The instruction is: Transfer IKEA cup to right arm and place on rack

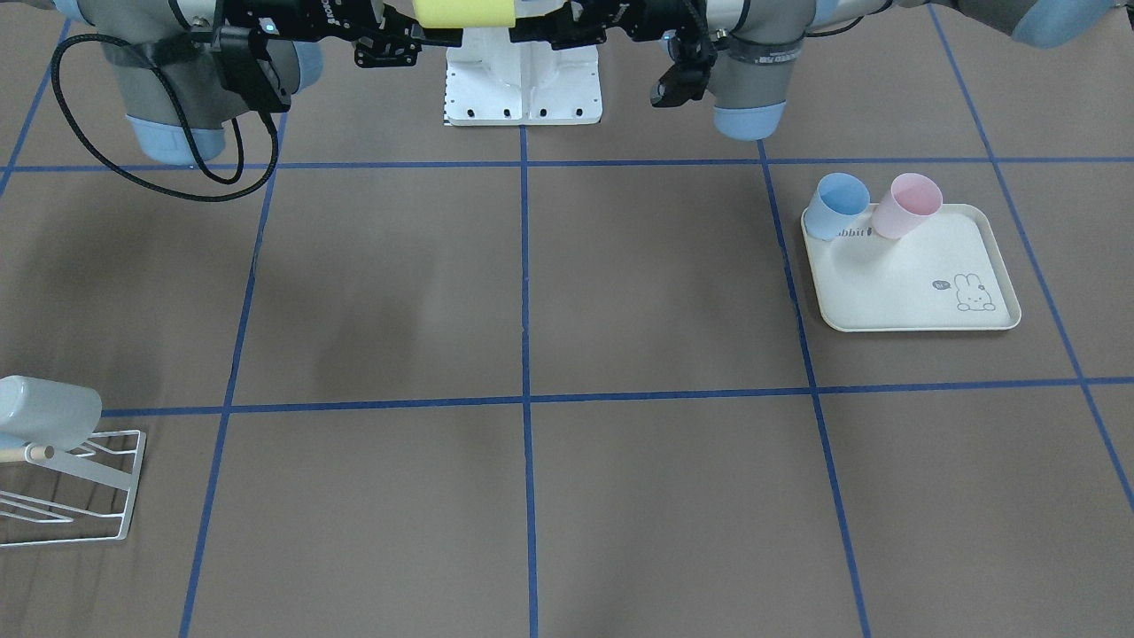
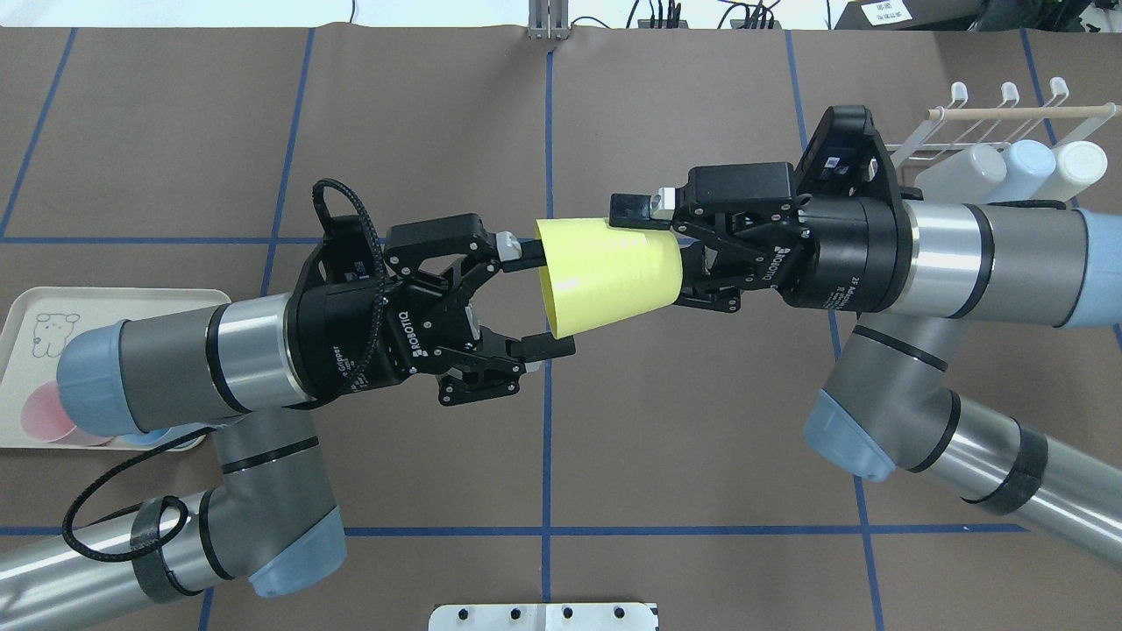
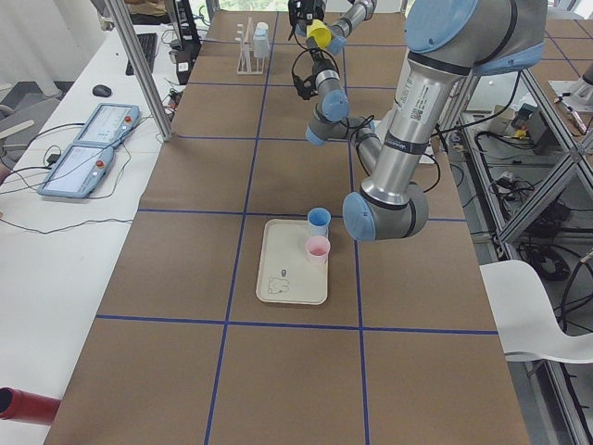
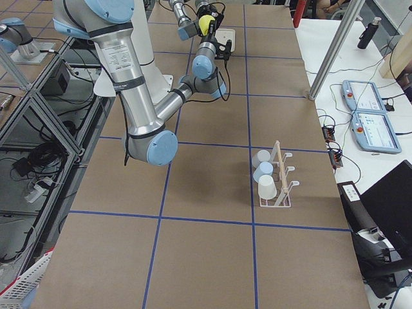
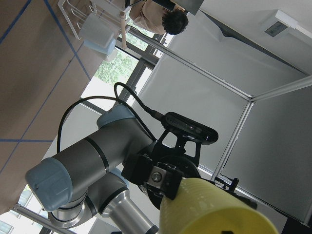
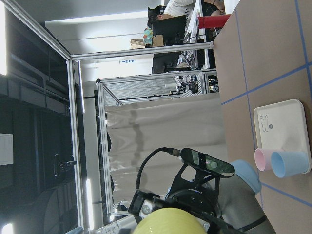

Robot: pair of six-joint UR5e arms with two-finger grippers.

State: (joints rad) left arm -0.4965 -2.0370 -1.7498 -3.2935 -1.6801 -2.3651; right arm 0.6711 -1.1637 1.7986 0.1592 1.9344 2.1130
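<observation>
Yellow cup (image 2: 609, 273) in mid-air between two tools, above the tabletop (image 2: 701, 561).
The right tool (image 2: 656, 256) is clamped on the cup's narrow base; the left tool (image 2: 545, 300) stands wide open at the rim, apparently gripping nothing. The tapered base could slip, or the left fingers (image 2: 526, 252) could clip the rim on pulling away. The rack (image 2: 1008, 112), across the tabletop on the right arm's side, already carries three cups (image 2: 1008, 171), leaving three pegs free.

Both arms up, wrists roughly level, tools nose to nose at centre. My left tool (image 2: 542, 300) has its fingers spread wide, one either side of the cup (image 2: 609, 276) rim. Right tool (image 2: 662, 258) is clamped on its narrow end.
</observation>
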